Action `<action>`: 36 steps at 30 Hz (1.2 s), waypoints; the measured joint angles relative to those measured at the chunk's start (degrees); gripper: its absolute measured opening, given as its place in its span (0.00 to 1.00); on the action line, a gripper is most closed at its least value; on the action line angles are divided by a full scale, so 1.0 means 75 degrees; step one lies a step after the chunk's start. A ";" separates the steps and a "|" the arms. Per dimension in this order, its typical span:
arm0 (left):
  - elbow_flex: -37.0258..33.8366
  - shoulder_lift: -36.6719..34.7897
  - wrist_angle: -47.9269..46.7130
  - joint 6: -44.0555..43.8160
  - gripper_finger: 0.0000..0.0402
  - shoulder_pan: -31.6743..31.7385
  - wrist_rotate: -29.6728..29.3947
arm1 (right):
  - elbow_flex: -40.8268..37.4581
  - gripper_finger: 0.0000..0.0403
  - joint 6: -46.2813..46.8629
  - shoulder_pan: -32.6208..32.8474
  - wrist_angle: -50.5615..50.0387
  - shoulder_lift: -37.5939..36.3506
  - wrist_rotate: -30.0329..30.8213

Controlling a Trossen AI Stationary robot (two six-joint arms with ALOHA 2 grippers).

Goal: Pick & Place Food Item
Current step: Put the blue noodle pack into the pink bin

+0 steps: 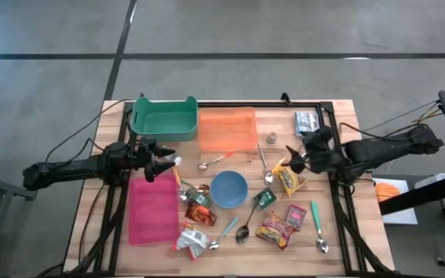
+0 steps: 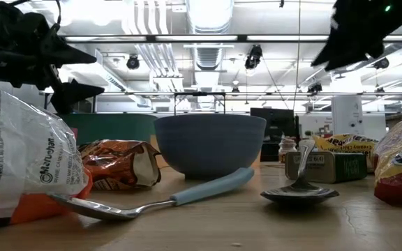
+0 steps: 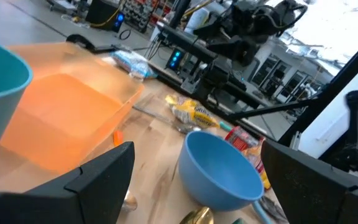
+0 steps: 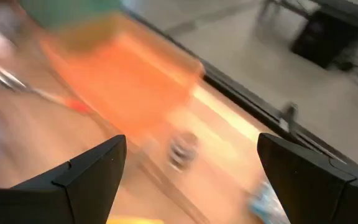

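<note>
Crinkly snack bag [image 2: 19,150] sits closest on the worktop [image 1: 338,232]. Right hand [image 1: 296,158] open, empty, over yellow snack packet [image 1: 290,179]: light, soft, slippery foil; pinch a crimped edge. Left hand [image 1: 159,160] open, waiting.

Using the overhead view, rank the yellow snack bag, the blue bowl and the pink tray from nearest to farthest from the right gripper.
From the right gripper:
1. Yellow snack bag, just below it near the table's right side.
2. Blue bowl, at the table's middle.
3. Pink tray, far across on the left side.
</note>
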 joint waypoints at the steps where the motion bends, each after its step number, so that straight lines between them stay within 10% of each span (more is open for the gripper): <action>1: -0.0001 0.0000 0.0018 0.0000 0.88 0.0000 0.0000 | 0.0084 0.89 0.0005 -0.0188 -0.0225 0.0234 -0.0094; 15: -0.0013 0.0000 -0.0025 0.0117 0.88 -0.0005 0.0002 | -0.0251 0.89 -0.0707 -0.3445 -0.0556 0.2355 -0.1072; 36: -0.0013 0.0000 -0.0336 -0.0029 0.88 -0.0006 0.0031 | -0.0524 0.78 -0.1371 -0.5163 0.0644 0.4944 -0.1357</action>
